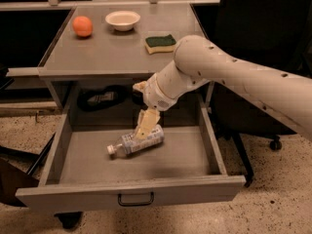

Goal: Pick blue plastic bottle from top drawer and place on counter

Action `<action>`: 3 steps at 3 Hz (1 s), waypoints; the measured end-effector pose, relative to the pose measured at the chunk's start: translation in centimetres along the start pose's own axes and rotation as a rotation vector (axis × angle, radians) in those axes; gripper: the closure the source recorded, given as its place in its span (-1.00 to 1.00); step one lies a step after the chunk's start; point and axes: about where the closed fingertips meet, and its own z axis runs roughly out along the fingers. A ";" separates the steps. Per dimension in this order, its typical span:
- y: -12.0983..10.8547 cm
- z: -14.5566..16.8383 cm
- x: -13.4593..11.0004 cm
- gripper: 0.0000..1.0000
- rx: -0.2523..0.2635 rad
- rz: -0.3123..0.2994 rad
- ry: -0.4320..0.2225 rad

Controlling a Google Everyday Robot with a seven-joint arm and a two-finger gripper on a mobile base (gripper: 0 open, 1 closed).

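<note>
The blue plastic bottle lies on its side in the middle of the open top drawer, with its white cap pointing left. My gripper hangs down from the cream arm that reaches in from the right. Its tip is right at the bottle's upper right part, over the label. The counter is the grey top of the cabinet, behind and above the drawer.
On the counter are an orange, a white bowl and a green-and-yellow sponge. Dark items lie in the shelf recess under the counter. A black office chair stands to the right.
</note>
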 end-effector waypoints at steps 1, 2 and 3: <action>1.1 3.2 2.6 -1.00 -0.040 0.034 -0.006; 2.2 6.8 6.3 -1.00 -0.068 0.081 -0.023; 3.2 9.7 9.1 -1.00 -0.091 0.121 -0.045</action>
